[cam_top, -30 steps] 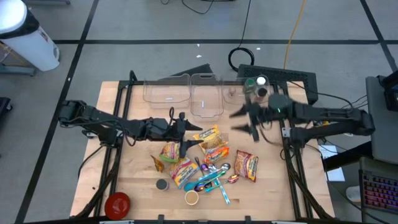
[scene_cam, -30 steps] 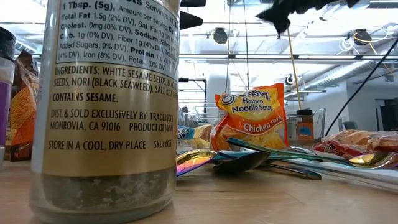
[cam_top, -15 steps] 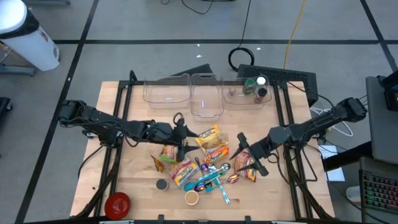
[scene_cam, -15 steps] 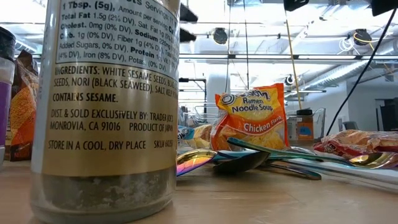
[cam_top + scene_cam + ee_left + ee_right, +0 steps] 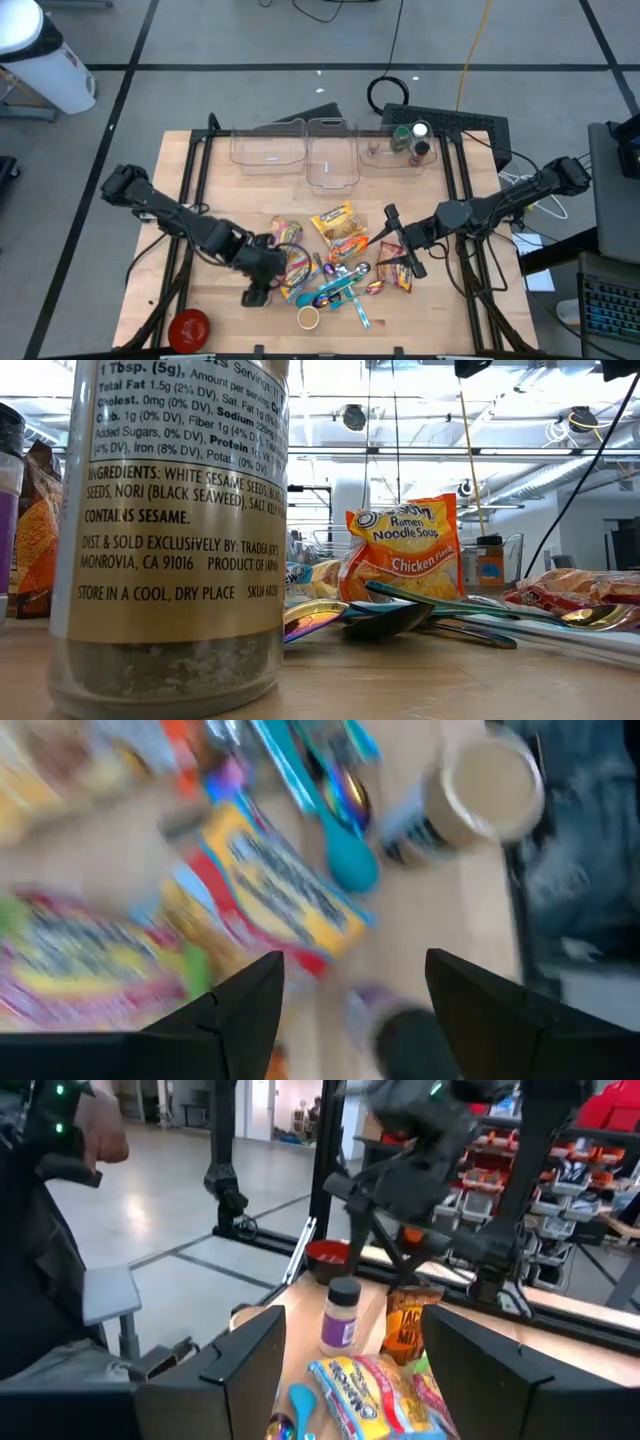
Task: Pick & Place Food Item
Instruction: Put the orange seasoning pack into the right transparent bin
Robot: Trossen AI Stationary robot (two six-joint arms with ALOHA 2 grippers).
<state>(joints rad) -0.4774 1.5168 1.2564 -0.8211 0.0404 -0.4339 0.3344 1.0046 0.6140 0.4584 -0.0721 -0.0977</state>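
Several ramen packets (image 5: 335, 222) lie mixed with spoons (image 5: 340, 290) on the middle of the wooden table (image 5: 190, 160). My left gripper (image 5: 257, 285) hangs open, tilted down, over the pile's near-left side. In the left wrist view its fingers (image 5: 235, 1015) stand either side of a dark-lidded jar (image 5: 405, 1045), above it, beside a yellow packet (image 5: 270, 880). My right gripper (image 5: 396, 244) is open and level, above the rightmost ramen packet (image 5: 397, 272), holding nothing. In its own view, the right gripper (image 5: 365, 1355) faces a packet (image 5: 365, 1385) and the jar (image 5: 340, 1315).
Three clear containers (image 5: 332, 165) stand along the far edge, with bottles (image 5: 416, 140) at far right. A small cup (image 5: 308, 318) and red bowl (image 5: 190, 326) sit near the front edge. A large seasoning jar (image 5: 170, 530) fills the low view's left.
My left gripper has swung from the table's middle toward the near edge and tipped downward over the pile's near-left side. My right gripper has come from beside the far-right bottles toward the near edge and down, stopping above the rightmost packet. Both stay open.
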